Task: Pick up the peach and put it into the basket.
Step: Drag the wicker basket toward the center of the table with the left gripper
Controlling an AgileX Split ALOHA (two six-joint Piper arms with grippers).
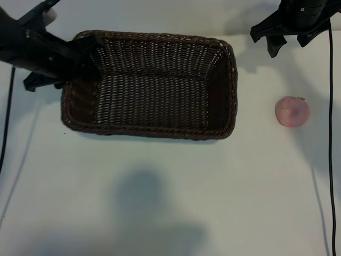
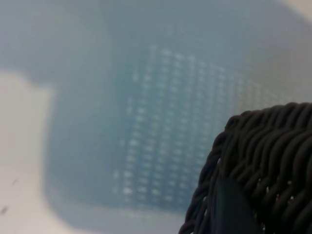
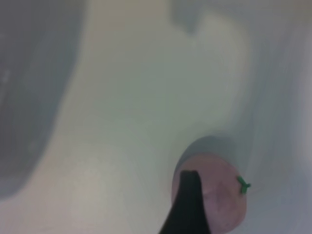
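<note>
The pink peach point(image 1: 292, 111) lies on the white table, to the right of the basket and apart from it. The dark brown wicker basket point(image 1: 149, 132) is held up off the table at the upper middle, with nothing in it. My left gripper point(image 1: 88, 50) is at the basket's far left corner, shut on the braided rim point(image 2: 273, 146); one dark finger point(image 2: 229, 209) lies against the weave. My right gripper point(image 1: 290, 44) hangs open at the far right, above the table and beyond the peach, holding nothing. In the right wrist view one finger point(image 3: 189, 195) stands in front of the peach point(image 3: 222, 200).
A black cable point(image 1: 331, 133) runs down the right edge, close to the peach. Another cable point(image 1: 5, 122) hangs at the left edge. Bare white table point(image 1: 170, 202) stretches in front of the basket, with a shadow on it.
</note>
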